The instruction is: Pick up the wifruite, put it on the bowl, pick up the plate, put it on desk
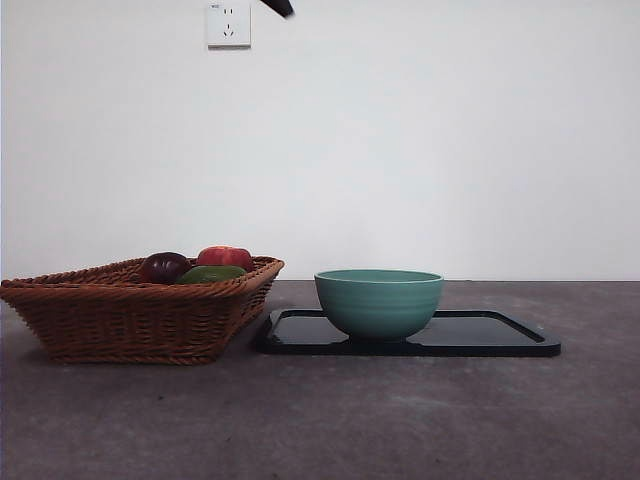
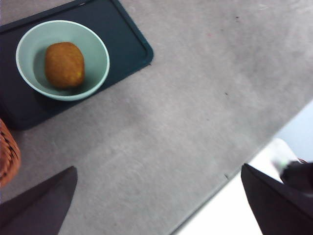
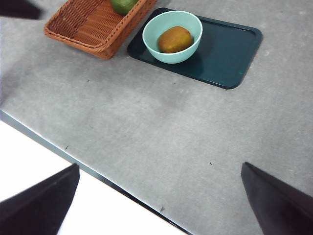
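The orange-brown wifruite [image 2: 64, 64] [image 3: 175, 39] lies inside the mint-green bowl [image 1: 379, 300] [image 2: 98, 54] [image 3: 166, 22]; the bowl's wall hides it in the front view. The bowl stands on the plate [image 1: 500, 335] [image 2: 124, 34] [image 3: 227, 54], a dark rectangular tray resting on the grey desk [image 1: 350, 420]. My left gripper [image 2: 158, 169] hangs open and empty high above the desk's edge, well away from the bowl. My right gripper [image 3: 159, 166] is also open and empty, high over the desk's near edge. A black arm tip [image 1: 280, 6] shows at the top of the front view.
A brown wicker basket [image 1: 130, 310] [image 3: 93, 24] stands just left of the plate, holding a red apple [image 1: 225, 257], a green fruit [image 1: 212, 273] [image 3: 122, 5] and a dark purple fruit [image 1: 163, 266]. The desk's edge [image 3: 73, 156] [image 2: 230, 181] runs below both grippers.
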Robot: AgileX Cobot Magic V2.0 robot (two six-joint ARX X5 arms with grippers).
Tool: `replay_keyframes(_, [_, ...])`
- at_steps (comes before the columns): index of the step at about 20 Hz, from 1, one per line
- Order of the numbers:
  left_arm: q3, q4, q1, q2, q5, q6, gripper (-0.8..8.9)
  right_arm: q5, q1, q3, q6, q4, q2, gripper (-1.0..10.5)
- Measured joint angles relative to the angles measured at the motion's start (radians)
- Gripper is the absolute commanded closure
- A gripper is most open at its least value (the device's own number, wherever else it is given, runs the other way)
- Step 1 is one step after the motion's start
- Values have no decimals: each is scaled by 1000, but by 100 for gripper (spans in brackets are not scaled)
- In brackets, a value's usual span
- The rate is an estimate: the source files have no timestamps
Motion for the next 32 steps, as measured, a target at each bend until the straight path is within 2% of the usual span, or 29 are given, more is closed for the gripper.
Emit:
replay_keyframes(8, [228,-97,155,265,0,60,222,-18,0,0,-5,0,-1,362])
replay_keyframes(12, [370,-108,217,412,0,126,223,-43,0,0,-6,0,-1,362])
replay_keyframes(17, [565,-120,233,609,0,228,223,-44,0,0,-6,0,-1,362])
replay_keyframes(26, [600,-93,234,818,0,308,226,-44,0,0,-6,0,-1,362])
replay_keyframes(29, [600,-84,235,832,0,311,293,-44,0,0,-6,0,-1,362])
replay_keyframes(32, [602,-76,235,851,0,312,293,-44,0,0,-5,0,-1,362])
